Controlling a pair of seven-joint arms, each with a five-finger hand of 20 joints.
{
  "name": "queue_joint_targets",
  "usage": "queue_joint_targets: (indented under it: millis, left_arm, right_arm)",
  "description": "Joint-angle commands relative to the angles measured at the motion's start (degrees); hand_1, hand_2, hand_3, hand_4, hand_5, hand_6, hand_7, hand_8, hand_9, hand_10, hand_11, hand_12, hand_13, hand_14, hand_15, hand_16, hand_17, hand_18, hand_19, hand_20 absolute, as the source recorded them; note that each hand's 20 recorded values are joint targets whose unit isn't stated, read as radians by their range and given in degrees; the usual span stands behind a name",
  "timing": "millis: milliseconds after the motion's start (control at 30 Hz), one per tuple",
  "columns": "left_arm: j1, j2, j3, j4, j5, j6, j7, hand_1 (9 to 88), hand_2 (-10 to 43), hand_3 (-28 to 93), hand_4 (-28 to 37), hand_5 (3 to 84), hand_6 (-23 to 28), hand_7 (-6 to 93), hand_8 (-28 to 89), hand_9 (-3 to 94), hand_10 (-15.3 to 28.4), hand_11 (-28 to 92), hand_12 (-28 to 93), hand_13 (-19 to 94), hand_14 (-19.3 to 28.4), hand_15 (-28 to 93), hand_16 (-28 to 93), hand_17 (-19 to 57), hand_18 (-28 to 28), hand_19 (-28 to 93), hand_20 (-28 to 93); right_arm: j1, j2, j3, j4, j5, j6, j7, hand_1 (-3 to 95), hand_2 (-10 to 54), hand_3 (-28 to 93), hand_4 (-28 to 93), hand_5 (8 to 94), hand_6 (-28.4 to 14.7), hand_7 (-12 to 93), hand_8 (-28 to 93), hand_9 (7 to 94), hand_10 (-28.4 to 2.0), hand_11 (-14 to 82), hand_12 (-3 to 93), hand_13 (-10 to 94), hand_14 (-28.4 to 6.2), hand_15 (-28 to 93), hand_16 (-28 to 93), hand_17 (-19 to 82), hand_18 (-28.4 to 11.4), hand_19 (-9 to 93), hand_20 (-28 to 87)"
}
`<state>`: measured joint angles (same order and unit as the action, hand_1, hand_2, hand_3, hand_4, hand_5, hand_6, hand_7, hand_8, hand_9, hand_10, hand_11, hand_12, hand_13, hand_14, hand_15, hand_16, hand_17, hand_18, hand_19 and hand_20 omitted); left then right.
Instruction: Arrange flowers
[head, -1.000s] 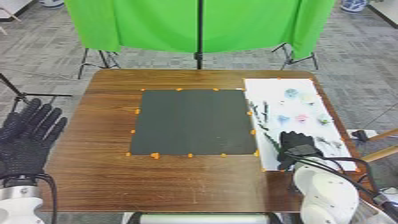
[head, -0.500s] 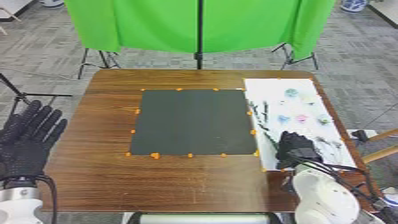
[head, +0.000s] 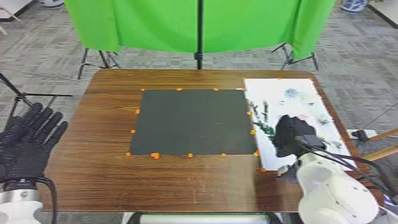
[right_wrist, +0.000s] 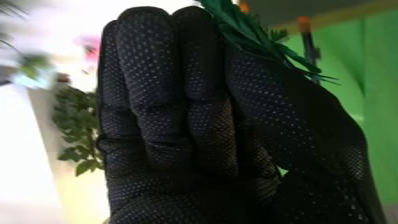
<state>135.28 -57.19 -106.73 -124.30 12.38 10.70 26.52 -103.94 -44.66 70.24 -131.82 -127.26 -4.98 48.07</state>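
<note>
The green sprig (right_wrist: 238, 26) was the likeliest thing to go wrong: it was pinched between the thumb and fingers of the right hand (head: 291, 135), close to the fingertips, so a slight loosening or an uneven squeeze could have let it swivel or drop. Its loose leaves fanned out past the glove and could have snagged on the neighbouring stems, dragging them out of place as the hand rose. The pale blue flower (head: 291, 93), farther up the white sheet (head: 270, 89) at the right of the frame, risked a knock if the hand swung forward low. The black cables (head: 342, 159) at the right wrist might also have brushed things if they sagged.

The right edge of the counter (head: 98, 186) ran close beyond the sheet, so a sweep that way risked pushing light stems off. The roomier way lay leftward, over the dark mat (head: 191, 122) in the middle of the frame, though the orange tape (head: 253, 132) along its border could have caught a trailing leaf. The left hand (head: 28, 150), its fingers straight and open at the left of the frame, was well apart from that path.
</note>
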Motion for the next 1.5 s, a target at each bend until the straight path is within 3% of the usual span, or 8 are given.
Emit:
queue_joint_targets:
  millis: [33, 233, 367, 567, 600, 800, 1100, 1500]
  left_arm:
    - [0.9, 0.63, 0.35, 0.00, -0.56, 0.72, -0.14, 32.4, 12.4, 74, -28.3, 47.7, 6.6, 18.6, -10, 41.7, 14.1, 24, 13, 32, 13.4, 35, -6, -2.2, 13.7, 30, 13]
    - [0.1, 0.95, 1.13, 0.34, -0.39, 1.08, -0.73, 32.3, 12.4, 74, -28.3, 47.8, 6.6, 18.6, -10, 41.7, 14.1, 24, 13, 32, 13.3, 35, -6, -2.2, 13.8, 30, 13]
    - [-1.1, 1.61, 2.49, 0.42, 3.58, 2.44, -2.38, 32.2, 12.4, 74, -28.3, 47.8, 6.7, 18.6, -10, 41.6, 14.1, 24, 13, 32, 13.4, 35, -6, -2.2, 13.7, 30, 13]
    - [-3.1, 1.53, 4.87, 2.67, 0.32, 3.24, -1.88, 24.0, 15.9, 72, -28.3, 47.8, 6.9, 18.3, -10, 41.3, 14.6, 24, 13, 32, 13.5, 35, -6, -2.4, 13.8, 30, 13]
    - [-3.2, 1.64, 5.07, 2.87, -1.78, 3.30, -1.45, 22.5, 17.1, 71, -28.3, 47.7, 7.0, 18.2, -10, 41.1, 14.7, 24, 13, 31, 13.6, 35, -6, -2.5, 13.8, 30, 13]
    - [-0.4, 1.55, 4.17, 2.90, -5.95, 1.53, 0.13, 24.0, 20.6, 56, -28.3, 47.0, 7.4, 16.6, -9, 40.6, 15.1, 23, 13, 31, 14.0, 34, -5, -2.7, 13.9, 30, 13]
    - [-2.3, 1.95, 4.82, 3.27, -3.74, 1.59, -1.19, 22.2, 16.7, 68, -28.3, 46.4, 7.2, 17.0, -9, 40.4, 14.8, 23, 13, 31, 13.9, 34, -5, -2.7, 14.0, 30, 13]
    - [-2.3, 2.71, 5.79, 2.81, -3.74, 0.95, -1.83, 24.8, 14.8, 72, -28.3, 46.9, 7.2, 18.3, -9, 40.8, 14.7, 24, 13, 31, 13.7, 34, -5, -2.7, 14.0, 30, 13]
  right_arm:
    - [14.5, -2.3, -8.7, 2.6, -0.1, 1.9, -0.9, 62.3, -9.5, 68, -16, 80.7, -0.4, 33, 24, 93.6, -8.3, 10.1, 47.1, 85, -3.4, 32, 50, 36, -21.6, 62, 20]
    - [26.3, -7.3, -19.3, 8.4, -1.1, 0.1, -3.3, 62.0, -9.5, 68, -16, 80.6, -0.4, 33, 25, 93.5, -8.2, 10.2, 47.3, 85, -3.5, 33, 50, 35, -21.8, 62, 20]
    - [32.7, -11.2, -26.5, 13.3, -1.9, 2.1, -5.2, 61.8, -9.5, 68, -16, 80.5, -0.5, 33, 25, 93.3, -8.1, 10.3, 47.4, 85, -3.5, 33, 50, 35, -21.9, 62, 20]
    - [39.7, -19.2, -33.3, 23.9, -2.7, 6.3, -8.7, 61.9, -9.5, 68, -16, 79.6, -0.4, 34, 25, 92.8, -8.3, 10.6, 47.9, 84, -3.5, 34, 50, 35, -22.1, 63, 20]
    - [40.8, -20.2, -34.4, 25.5, -3.3, 7.5, -8.9, 61.7, -9.5, 68, -16, 79.1, -0.4, 34, 25, 92.7, -8.4, 10.7, 47.9, 84, -3.5, 34, 50, 35, -22.1, 63, 20]
    - [43.0, -24.0, -38.2, 29.1, -4.9, 7.6, -8.6, 61.5, -9.5, 68, -16, 77.9, -0.3, 37, 24, 91.9, -8.5, 11.8, 48.3, 83, -3.9, 36, 49, 34, -22.5, 64, 20]
    - [44.8, -27.4, -44.4, 34.8, -8.8, 6.0, -7.4, 61.5, -9.5, 68, -16, 77.5, -0.5, 38, 23, 91.6, -8.8, 12.6, 48.1, 82, -4.4, 38, 48, 34, -23.5, 66, 20]
    - [42.0, -28.6, -48.5, 36.3, -15.4, 3.1, -2.6, 61.5, -9.5, 68, -16, 76.2, -0.8, 39, 23, 90.6, -9.2, 16.5, 50.8, 81, -6.1, 45, 45, 34, -26.4, 73, 21]
